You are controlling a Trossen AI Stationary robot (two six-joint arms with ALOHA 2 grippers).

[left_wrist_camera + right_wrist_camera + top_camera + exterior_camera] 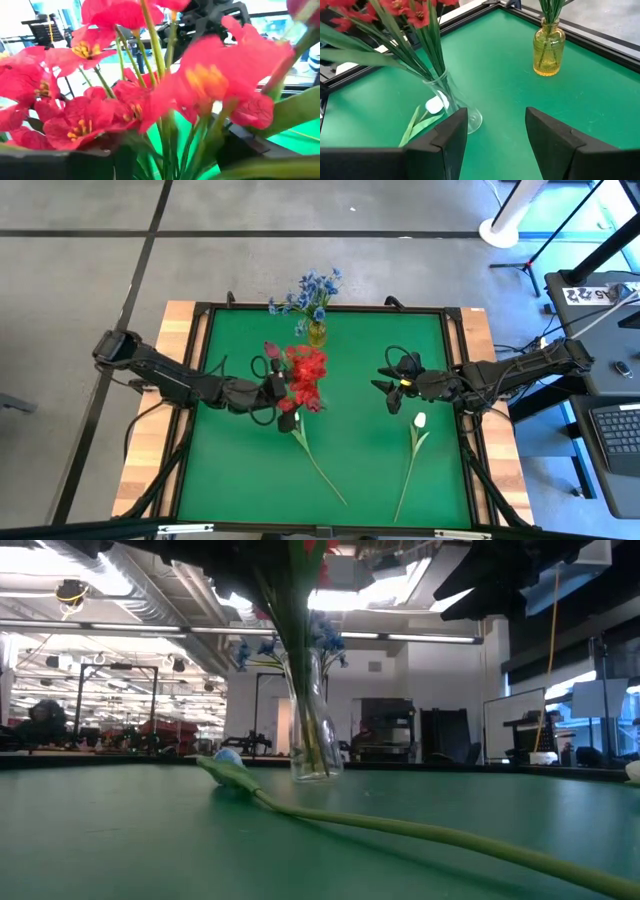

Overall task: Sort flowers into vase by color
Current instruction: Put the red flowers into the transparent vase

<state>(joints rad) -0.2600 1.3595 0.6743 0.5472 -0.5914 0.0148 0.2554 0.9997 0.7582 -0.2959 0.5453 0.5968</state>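
Note:
Red flowers (306, 375) (125, 100) stand with their stems in a clear glass vase (452, 100) (310, 730) at mid-table. Blue flowers (310, 292) stand in a yellow vase (316, 333) (549, 50) at the far edge. My left gripper (280, 390) (185, 155) is open beside the red blooms, its fingers on either side of their green stems. A white-budded flower (435, 105) (320, 465) lies on the mat by the clear vase's foot. Another white flower (419, 420) lies to the right. My right gripper (388, 392) (495, 145) hovers open and holds nothing. My left gripper stands open around the red flowers' stems (167, 135), coming level from the table's left. The blurred blooms cover the place, so whether a finger touches the stems I cannot tell. The flowers stand upright in the clear vase.
The green mat (240, 470) has a raised black frame (195, 380) around it. The two lying flowers' long stems stretch toward the near edge. Bare mat lies at the near left and between the two vases and my right gripper.

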